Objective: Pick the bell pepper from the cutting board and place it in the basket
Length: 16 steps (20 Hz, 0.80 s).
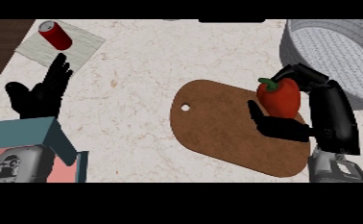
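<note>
A red bell pepper (280, 97) with a green stem sits over the right part of the brown cutting board (220, 127). My right hand (312, 117) is curled round it, thumb on its left side and fingers over its right and top. Whether the pepper touches the board I cannot tell. The grey basket (319, 45) stands at the upper right, just beyond the hand. My left hand (42, 93) rests open at the left edge, fingers pointing up.
A red can (54, 34) stands on a pale cloth (78, 50) at the upper left. A teal and pink box (39, 151) occupies the lower left corner. A dark wooden strip (10, 35) borders the counter's far left.
</note>
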{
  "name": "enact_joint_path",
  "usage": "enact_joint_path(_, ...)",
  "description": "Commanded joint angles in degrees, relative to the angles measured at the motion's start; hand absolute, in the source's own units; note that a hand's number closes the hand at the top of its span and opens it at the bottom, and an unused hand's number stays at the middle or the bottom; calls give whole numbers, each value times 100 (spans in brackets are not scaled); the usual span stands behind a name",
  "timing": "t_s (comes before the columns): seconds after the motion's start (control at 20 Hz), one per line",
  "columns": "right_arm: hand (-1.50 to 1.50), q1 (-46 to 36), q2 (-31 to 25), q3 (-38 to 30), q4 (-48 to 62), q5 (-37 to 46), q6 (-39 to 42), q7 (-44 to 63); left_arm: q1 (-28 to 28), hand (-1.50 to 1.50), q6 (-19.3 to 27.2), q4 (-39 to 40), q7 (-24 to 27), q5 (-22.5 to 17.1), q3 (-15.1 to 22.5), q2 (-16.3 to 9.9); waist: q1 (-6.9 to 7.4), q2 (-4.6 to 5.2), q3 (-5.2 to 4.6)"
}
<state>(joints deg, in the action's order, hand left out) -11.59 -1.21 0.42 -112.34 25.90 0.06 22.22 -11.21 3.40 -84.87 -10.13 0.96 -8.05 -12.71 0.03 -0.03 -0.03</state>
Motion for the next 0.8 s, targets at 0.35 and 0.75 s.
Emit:
enact_joint_path(0.35,150,-2486,-918,-1295,1652,38,-188,1031,122,0,20,-274,-26,72,93,108,51,8,2)
enact_joint_path(0.75,150,-3087,-1714,-1438,3460,270,-139,31,28,0,-105,-278,-182,-42,-1,13,75,20,4)
